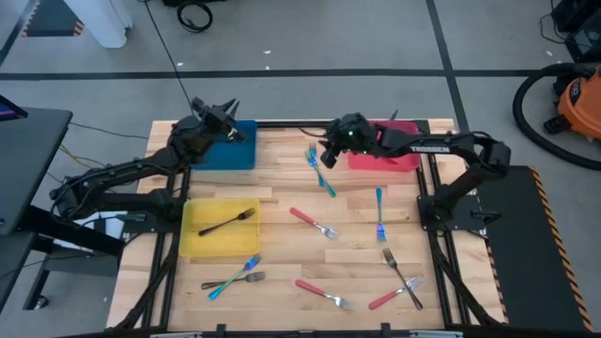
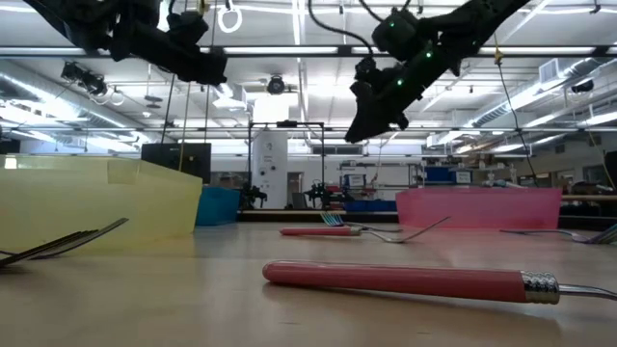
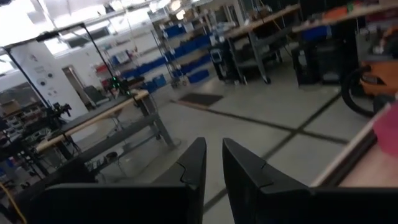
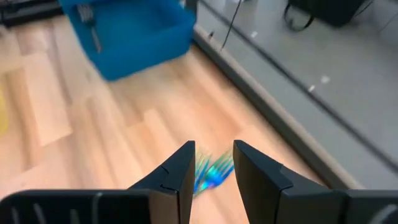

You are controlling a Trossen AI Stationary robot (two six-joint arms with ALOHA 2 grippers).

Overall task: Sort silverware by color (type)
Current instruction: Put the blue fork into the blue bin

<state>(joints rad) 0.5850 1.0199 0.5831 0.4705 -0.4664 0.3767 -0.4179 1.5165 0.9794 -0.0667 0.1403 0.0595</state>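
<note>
Blue forks lie just beneath right tool — fingers parted.

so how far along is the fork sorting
Early. One black fork lies in the yellow tray, and the right wrist view shows a fork in the blue tray. Nothing is in hand: the right gripper hovers over two blue forks with jaws open, and the left gripper sits above the blue tray. About nine forks remain loose on the table; the red tray looks empty.

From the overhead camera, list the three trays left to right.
yellow tray → blue tray → red tray
</note>
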